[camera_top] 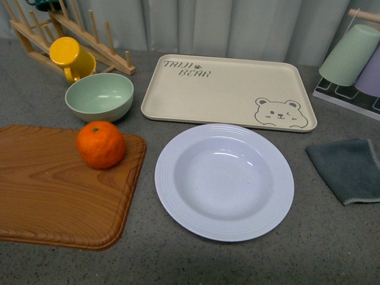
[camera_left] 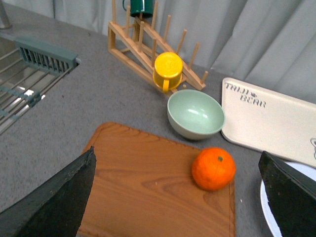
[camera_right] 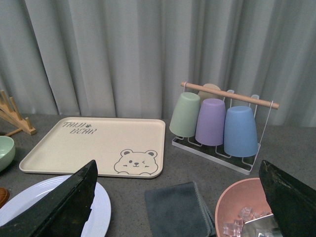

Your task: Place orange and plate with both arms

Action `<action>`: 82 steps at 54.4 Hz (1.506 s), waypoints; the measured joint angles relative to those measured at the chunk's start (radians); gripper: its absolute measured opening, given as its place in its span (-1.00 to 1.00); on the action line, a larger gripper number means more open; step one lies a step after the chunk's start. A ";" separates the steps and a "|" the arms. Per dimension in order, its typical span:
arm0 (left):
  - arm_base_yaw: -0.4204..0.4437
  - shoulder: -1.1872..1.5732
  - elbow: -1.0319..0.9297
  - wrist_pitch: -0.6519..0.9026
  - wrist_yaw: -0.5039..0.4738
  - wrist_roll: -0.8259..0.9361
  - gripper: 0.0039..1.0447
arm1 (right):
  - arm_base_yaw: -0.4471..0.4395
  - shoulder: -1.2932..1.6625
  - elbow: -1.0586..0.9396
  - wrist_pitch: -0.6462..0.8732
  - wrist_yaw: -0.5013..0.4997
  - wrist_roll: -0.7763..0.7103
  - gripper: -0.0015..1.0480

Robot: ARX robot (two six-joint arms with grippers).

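The orange (camera_top: 101, 144) sat on a wooden cutting board (camera_top: 53, 196), close to the board's far right corner, stem dot facing up. The plate (camera_top: 178, 205) lay empty and flat on the grey counter (camera_top: 332, 249), just to the right of the board, about midway along the counter's near edge. Orange and plate were apart, with the board's right edge between them.

Just behind the plate lay the beige bear-print tray (camera_top: 225, 89), also empty; I could not tell whether the two rims touched. A pale green bowl (camera_top: 99, 96) stood just past the board's far edge, behind the orange. Beyond the bowl, a yellow mug (camera_top: 70, 56) lay tipped against a wooden dish rack (camera_top: 95, 35) toward the counter's far left corner. A dark grey cloth (camera_top: 347, 169) lay folded at the right edge. Behind it, cups hung upside down on a rack (camera_right: 217, 148), green (camera_right: 184, 114), purple (camera_right: 211, 121) and blue (camera_right: 240, 131).

Neither arm showed in my front view. From the left wrist camera, the left gripper (camera_left: 177, 155) hung above the board with its fingers (camera_left: 54, 197) spread wide and nothing between them. The right gripper (camera_right: 177, 165) was equally wide and empty, hanging over the counter near the plate's right side. A pink bowl (camera_right: 232, 197) sat just under it.
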 joint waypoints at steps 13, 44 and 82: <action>-0.038 0.613 0.192 0.234 0.070 -0.024 0.88 | 0.000 0.000 0.000 0.000 0.000 0.000 0.83; -0.076 1.202 0.520 0.296 0.182 -0.025 0.88 | 0.000 0.000 0.000 0.000 0.000 0.000 0.83; -0.139 1.355 0.628 0.227 0.253 -0.015 0.88 | 0.000 0.000 0.000 0.000 0.000 0.000 0.83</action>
